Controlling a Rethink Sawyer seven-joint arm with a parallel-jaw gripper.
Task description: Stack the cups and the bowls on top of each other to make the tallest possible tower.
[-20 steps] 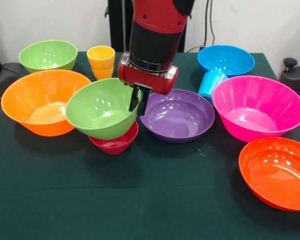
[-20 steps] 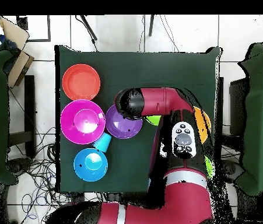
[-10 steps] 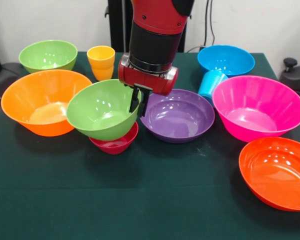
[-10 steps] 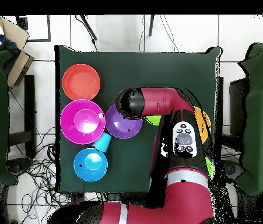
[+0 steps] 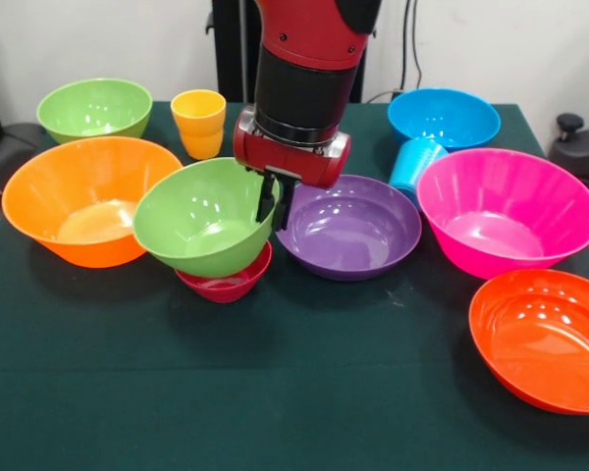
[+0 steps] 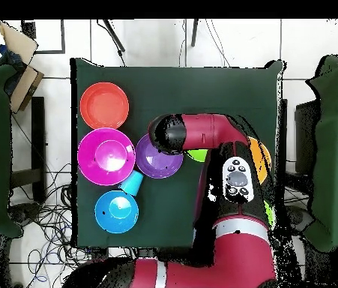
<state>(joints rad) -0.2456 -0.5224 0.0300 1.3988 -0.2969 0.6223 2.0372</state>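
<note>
My gripper (image 5: 273, 204) is shut on the right rim of a green bowl (image 5: 204, 218), which tilts and rests in the small crimson bowl (image 5: 228, 281) at the table's middle. The purple bowl (image 5: 349, 226) sits just right of it. The yellow-orange cup (image 5: 199, 122) stands upright at the back. The light blue cup (image 5: 415, 164) lies on its side against the blue bowl (image 5: 444, 116). In the overhead view the arm (image 6: 201, 131) covers the gripper; only a sliver of the green bowl (image 6: 196, 155) shows.
A second green bowl (image 5: 94, 108) is at the back left, a large orange bowl (image 5: 86, 199) in front of it. A large pink bowl (image 5: 507, 209) and a red-orange bowl (image 5: 545, 337) are at the right.
The gripper and the held green bowl have barely moved over the crimson bowl. Nothing else moved.
</note>
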